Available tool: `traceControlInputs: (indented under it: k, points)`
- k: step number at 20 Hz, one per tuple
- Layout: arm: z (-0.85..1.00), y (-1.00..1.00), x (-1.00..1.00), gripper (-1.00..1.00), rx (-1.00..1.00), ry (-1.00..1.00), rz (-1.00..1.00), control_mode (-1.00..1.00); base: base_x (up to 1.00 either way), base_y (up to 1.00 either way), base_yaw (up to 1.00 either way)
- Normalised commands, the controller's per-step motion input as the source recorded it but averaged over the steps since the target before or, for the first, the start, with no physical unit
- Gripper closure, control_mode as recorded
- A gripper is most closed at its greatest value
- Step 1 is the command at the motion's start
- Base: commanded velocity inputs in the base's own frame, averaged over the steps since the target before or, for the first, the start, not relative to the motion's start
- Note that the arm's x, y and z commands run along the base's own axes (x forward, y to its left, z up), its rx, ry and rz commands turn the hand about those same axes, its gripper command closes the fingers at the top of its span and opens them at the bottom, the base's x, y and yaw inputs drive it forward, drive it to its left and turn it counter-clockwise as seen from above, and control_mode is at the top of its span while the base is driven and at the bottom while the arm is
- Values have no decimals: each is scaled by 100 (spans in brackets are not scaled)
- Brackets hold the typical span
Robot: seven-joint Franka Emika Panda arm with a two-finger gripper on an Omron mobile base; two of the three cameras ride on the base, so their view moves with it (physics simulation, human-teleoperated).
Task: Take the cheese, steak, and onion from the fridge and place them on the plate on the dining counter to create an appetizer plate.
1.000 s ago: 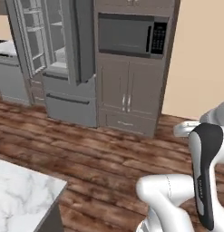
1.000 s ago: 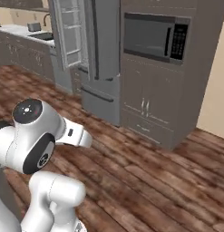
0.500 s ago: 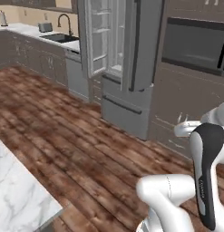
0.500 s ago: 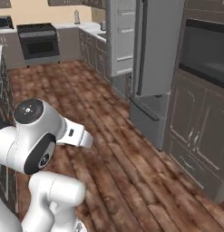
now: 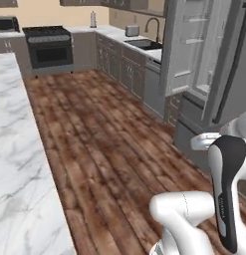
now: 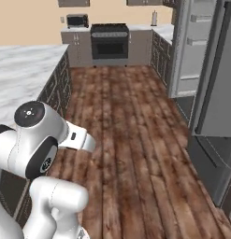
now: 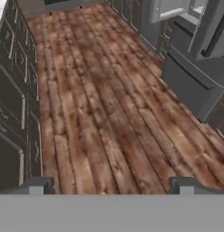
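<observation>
Hand view puts my fingers [image 7: 111, 185] at the bottom edge, spread as wide as they go, one tip at lower left and one at lower right, holding nothing and touching nothing. Between them I look down on bare wooden floor [image 7: 99, 113]. At the upper right of that view stands the fridge [image 7: 195, 86], its grey lower drawer facing me and a dark bar handle above it; dark cabinet fronts [image 7: 13, 104] run down the left edge.

From the left base view, the fridge [image 5: 214, 84] fills the upper right with both doors swung open, pale door shelves showing. The dining desk [image 5: 20, 164] of white veined marble takes the left side. A black stove [image 5: 49, 47] sits at upper left, a sink with faucet [image 5: 147, 42] at top centre.

Cheese, steak, onion and plate I cannot make out.
</observation>
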Motion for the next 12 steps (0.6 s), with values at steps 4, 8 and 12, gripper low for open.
traceControlInputs:
  k: [4,8,12]
  points:
    - [0,0,0,-100,0,0,0,100,100,-40,47]
    - [0,0,0,-100,0,0,0,100,99,-71,17]
    - [0,0,0,-100,0,0,0,100,99,-52,-5]
